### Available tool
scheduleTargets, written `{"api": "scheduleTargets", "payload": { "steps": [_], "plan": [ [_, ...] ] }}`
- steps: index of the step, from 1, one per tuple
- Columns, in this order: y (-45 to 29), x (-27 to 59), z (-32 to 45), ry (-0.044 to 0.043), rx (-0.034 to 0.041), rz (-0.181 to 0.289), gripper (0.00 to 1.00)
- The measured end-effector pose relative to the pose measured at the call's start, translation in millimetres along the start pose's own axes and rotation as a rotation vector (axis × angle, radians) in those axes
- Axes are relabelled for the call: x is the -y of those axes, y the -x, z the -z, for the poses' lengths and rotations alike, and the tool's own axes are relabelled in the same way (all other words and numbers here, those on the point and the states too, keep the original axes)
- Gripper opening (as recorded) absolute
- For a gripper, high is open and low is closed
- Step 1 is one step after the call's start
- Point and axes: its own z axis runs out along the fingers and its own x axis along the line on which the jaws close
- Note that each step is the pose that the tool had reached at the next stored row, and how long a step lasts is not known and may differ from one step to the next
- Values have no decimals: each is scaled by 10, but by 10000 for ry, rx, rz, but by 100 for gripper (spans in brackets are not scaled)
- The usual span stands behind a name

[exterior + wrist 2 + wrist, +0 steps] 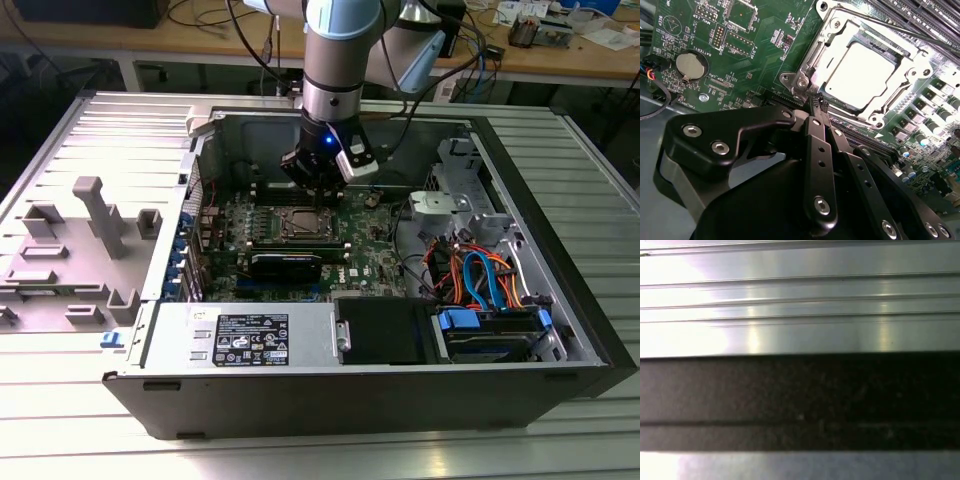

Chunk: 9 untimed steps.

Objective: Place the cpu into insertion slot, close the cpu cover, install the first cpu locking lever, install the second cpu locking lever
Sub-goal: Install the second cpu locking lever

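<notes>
The cpu [865,70] lies flat in the insertion slot [300,222] on the green motherboard [755,35], its pale metal top bright in the second wrist view. The cpu cover [826,47] is down around it as a silver frame. A thin lever rod [890,28] runs along one side of the socket. My gripper [815,102] hangs just above a corner of the socket frame. Its black fingers [816,145] are pressed together and shut, with nothing seen between them. In the exterior view the gripper [322,205] stands straight above the socket inside the open computer case.
A long black block [287,264] lies just in front of the socket. A coin battery [690,65] sits on the board and memory slots [920,15] run beside the socket. Power supply [245,335], coloured cables [480,275] and drive bay [490,330] fill the case front. A grey fixture [90,220] stands at the exterior view's left.
</notes>
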Motion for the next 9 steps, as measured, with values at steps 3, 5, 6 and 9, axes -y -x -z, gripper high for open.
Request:
{"api": "scheduleTargets", "payload": {
  "steps": [3, 5, 6, 9],
  "plan": [
    [0, 0, 0, 1, 0, -1, 11],
    [0, 1, 0, 0, 0, 0, 11],
    [-1, 2, 9, -2, -2, 0, 11],
    [-1, 0, 45, 0, -5, -1, 11]
  ]
}}
